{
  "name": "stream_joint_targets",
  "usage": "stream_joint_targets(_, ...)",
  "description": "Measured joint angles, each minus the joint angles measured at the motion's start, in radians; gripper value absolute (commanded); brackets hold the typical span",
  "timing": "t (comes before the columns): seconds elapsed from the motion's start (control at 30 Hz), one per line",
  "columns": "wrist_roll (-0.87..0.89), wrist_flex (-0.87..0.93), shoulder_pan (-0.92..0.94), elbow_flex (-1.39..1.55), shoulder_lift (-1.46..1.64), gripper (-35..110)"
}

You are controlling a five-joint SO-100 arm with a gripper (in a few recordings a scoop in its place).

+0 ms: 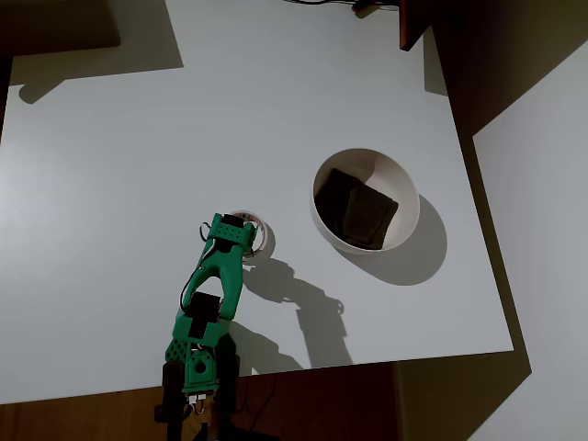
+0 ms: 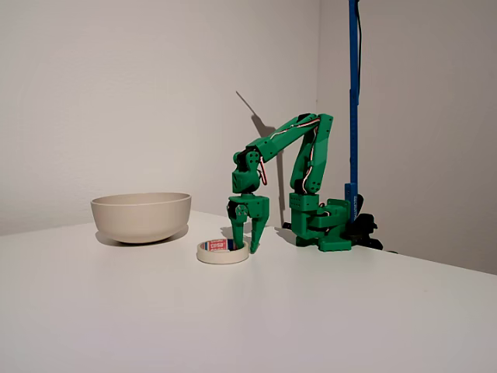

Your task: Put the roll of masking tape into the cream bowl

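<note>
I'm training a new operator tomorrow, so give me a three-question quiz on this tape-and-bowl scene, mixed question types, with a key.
1. True or false: the roll of masking tape lies flat on the white table, outside the cream bowl.
2. Multiple choice: in the fixed view, how do the fingers of the gripper stand? A) spread and pointing down at the roll's right edge, B) clamped on the bowl's rim, C) raised high above the bowl.
3. Short answer: what already lies inside the bowl in the overhead view?

Key: 1. True. 2. A. 3. A dark folded cloth-like square.
</note>
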Motion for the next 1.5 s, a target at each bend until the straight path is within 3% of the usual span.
stream_joint_targets(0.53,0.021,-0.077,-0.044,0.000,0.031,-8)
stream_joint_targets(0.87,0.021,0.149,-0.034,-0.032,0.537,-8)
stream_joint_targets(1.1,0.032,0.187,0.075,-0.103,0.802,-8)
stream_joint_targets(1.5,-0.020,0.071,0.414,-0.262,0.861,-8)
